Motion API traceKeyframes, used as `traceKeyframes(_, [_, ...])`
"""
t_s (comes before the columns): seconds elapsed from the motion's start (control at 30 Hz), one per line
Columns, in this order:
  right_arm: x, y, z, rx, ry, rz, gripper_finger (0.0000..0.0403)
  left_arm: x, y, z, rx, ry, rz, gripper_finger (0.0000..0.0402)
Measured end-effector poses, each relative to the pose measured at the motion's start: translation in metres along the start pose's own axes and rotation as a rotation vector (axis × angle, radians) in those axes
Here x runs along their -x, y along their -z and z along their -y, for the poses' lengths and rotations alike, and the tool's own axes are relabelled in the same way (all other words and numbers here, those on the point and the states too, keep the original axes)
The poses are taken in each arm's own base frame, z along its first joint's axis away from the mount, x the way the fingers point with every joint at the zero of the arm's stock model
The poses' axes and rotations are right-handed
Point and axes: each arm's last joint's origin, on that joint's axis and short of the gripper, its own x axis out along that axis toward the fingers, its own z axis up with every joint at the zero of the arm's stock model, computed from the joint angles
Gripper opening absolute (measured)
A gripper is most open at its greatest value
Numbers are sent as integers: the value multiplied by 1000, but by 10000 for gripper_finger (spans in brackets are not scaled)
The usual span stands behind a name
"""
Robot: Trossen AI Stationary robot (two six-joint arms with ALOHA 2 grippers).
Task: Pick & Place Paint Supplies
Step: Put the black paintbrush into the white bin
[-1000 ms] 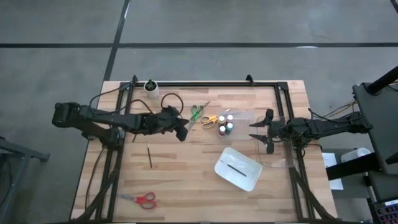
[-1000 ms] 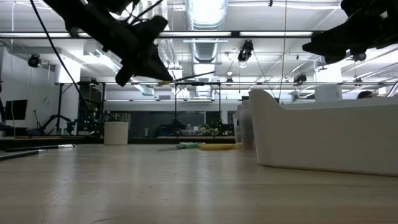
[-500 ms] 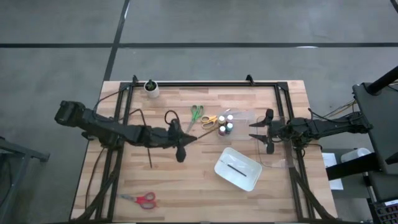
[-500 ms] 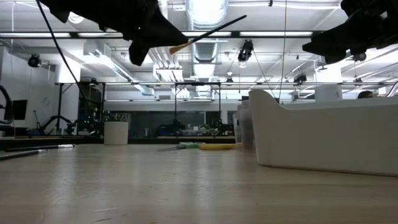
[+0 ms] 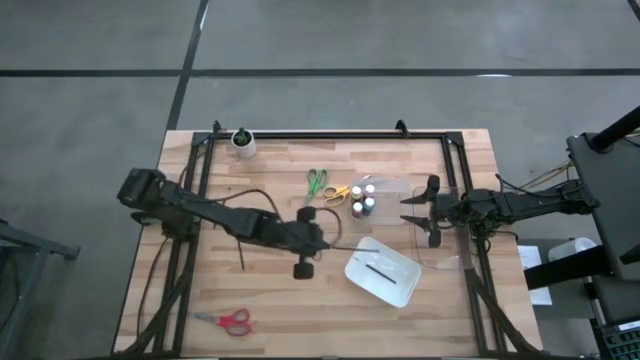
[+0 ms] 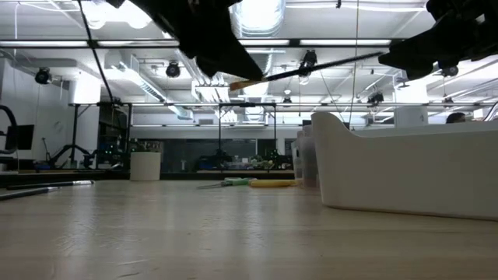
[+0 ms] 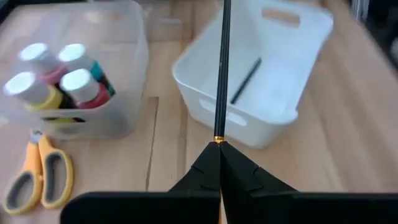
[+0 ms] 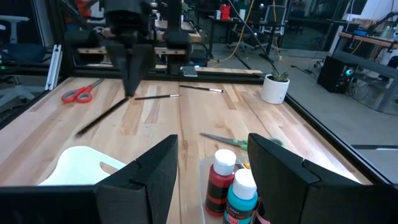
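My left gripper [image 5: 322, 241] hangs above the table just left of the white tray [image 5: 405, 285], shut on a thin dark brush [image 7: 221, 68]. The brush points over the tray's rim [image 7: 205, 102]. A second brush [image 5: 378, 268] lies inside the tray. The red, teal and yellow paint bottles [image 5: 363, 198] stand in a clear container. Green scissors [image 5: 316, 181] and yellow scissors [image 5: 337, 193] lie left of it. Red scissors [image 5: 228, 320] lie near the front edge. Two more brushes lie on the table. My right gripper [image 5: 415, 210] waits open, right of the bottles. My left gripper pinches the brush at its yellow band [image 7: 218, 140], between the two fingertips [image 7: 208, 163]. The brush runs on in line with the fingers toward the table's right. It is lifted clear, with its long dark end [image 6: 342, 62] slightly raised over the tray.
A small white cup [image 5: 242, 142] stands at the far left corner. The tray's tall wall [image 6: 405, 167] fills the right of the low view. A black frame runs along the table's edges [image 5: 330, 134]. Bare wood lies between the loose brushes and the red scissors.
My left gripper has carried the brush from beside the green scissors toward the table's right and near edge, up to the tray. It has stayed shut on the brush, whose free end now reaches over the tray.
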Motion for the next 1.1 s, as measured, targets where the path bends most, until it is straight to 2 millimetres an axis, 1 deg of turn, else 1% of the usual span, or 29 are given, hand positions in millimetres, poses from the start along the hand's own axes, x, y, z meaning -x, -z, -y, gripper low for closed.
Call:
traceKeyframes(0.1, [0, 0, 0, 0, 0, 0, 191, -10, -15, 7, -86, 5, -49, 0])
traceKeyframes(0.33, [0, 0, 0, 0, 0, 0, 191, -34, -37, 15, -177, 14, -112, 0])
traceKeyframes(0.43, [0, 0, 0, 0, 0, 0, 191, -39, -45, 18, -197, 22, -115, 0])
traceKeyframes(0.6, [0, 0, 0, 0, 0, 0, 192, -45, -63, 21, -238, 61, -74, 0])
traceKeyframes(0.67, [0, 0, 0, 0, 0, 0, 191, -48, -66, 23, -254, 73, -73, 0])
traceKeyframes(0.8, [0, 0, 0, 0, 0, 0, 191, -60, -67, 24, -274, 90, -88, 0])
traceKeyframes(1.0, [0, 0, 0, 0, 0, 0, 191, -74, -74, 26, -316, 121, -76, 0])
traceKeyframes(1.1, [0, 0, 0, 0, 0, 0, 191, -85, -74, 28, -340, 155, -78, 0])
